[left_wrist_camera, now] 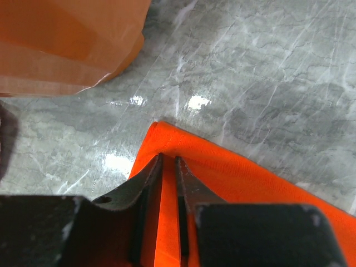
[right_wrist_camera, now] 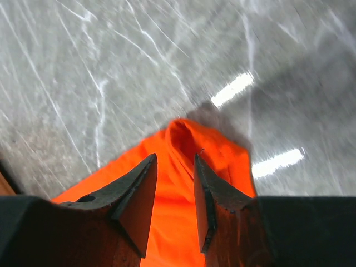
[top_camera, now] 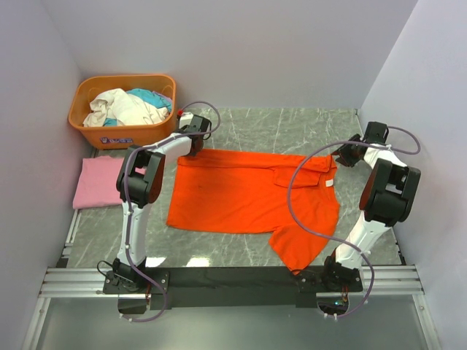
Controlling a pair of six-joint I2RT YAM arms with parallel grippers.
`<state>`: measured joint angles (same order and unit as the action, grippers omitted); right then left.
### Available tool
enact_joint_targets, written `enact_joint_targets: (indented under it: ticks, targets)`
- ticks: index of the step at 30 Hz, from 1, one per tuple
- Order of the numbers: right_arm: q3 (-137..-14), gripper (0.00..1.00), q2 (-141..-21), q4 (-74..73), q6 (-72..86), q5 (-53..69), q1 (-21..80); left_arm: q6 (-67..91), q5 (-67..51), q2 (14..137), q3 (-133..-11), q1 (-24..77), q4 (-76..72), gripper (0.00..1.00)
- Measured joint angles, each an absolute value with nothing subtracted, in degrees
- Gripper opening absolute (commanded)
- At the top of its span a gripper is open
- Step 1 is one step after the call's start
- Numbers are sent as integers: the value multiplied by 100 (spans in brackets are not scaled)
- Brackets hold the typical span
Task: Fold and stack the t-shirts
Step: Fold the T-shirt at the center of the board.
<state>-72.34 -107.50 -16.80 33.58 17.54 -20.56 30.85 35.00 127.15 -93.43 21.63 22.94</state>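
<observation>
Orange-red t-shirt [top_camera: 241, 193] is spread flat at frame centre in the top view. Pink t-shirt [top_camera: 95, 182] lies at the left edge. Left gripper [left_wrist_camera: 168, 158] is nearly closed, with the upper-left shirt corner pinched between its jaws. Right gripper [right_wrist_camera: 175, 158] is part-way open over bunched upper-right cloth; a firm hold cannot be told. That grasp should be secured, then both corners raised level with the cloth taut, so the fold lands square.
</observation>
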Motion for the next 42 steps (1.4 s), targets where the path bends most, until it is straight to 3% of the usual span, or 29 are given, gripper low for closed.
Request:
enact_joint_targets:
  ticks: [7, 16, 24, 26, 31, 34, 36, 38, 40, 42]
  targets:
    - [-7363, 39, -11192, -1490, 3382, 1959, -2056, 3081, 3476, 12713, -9343, 2154, 2294, 22]
    - [-7452, 0, -11485, -1470, 3546, 2053, -2062, 3083, 3476, 12713, -9343, 2154, 2294, 21]
    - [-7640, 1, -11483, -1564, 3704, 1765, -2246, 3118, 3476, 12713, -9345, 2143, 2314, 23]
    - [-7644, 9, -11483, -1651, 3701, 1739, -2279, 3127, 3476, 12713, -9345, 2143, 2322, 26]
    - [-7647, 32, -11456, -1772, 3568, 1566, -2261, 3118, 3448, 12689, -9356, 2141, 2364, 44]
    - [-7636, 39, -11281, -1907, 3454, 1308, -2180, 3100, 3378, 12654, -9400, 2134, 2477, 57]
    - [-7542, 39, -10975, -1933, 3343, 1114, -2067, 3105, 3249, 12621, -9454, 2163, 2591, 65]
    - [-7419, 39, -10573, -2012, 3192, 939, -1892, 3109, 3120, 12571, -9504, 2226, 2707, 67]
    - [-7295, 38, -10082, -2043, 2974, 731, -1601, 3098, 3006, 12473, -9581, 2316, 2867, 82]
    - [-7172, 38, -9649, -2032, 2668, 543, -1177, 3111, 2832, 12326, -9793, 2425, 3129, 85]
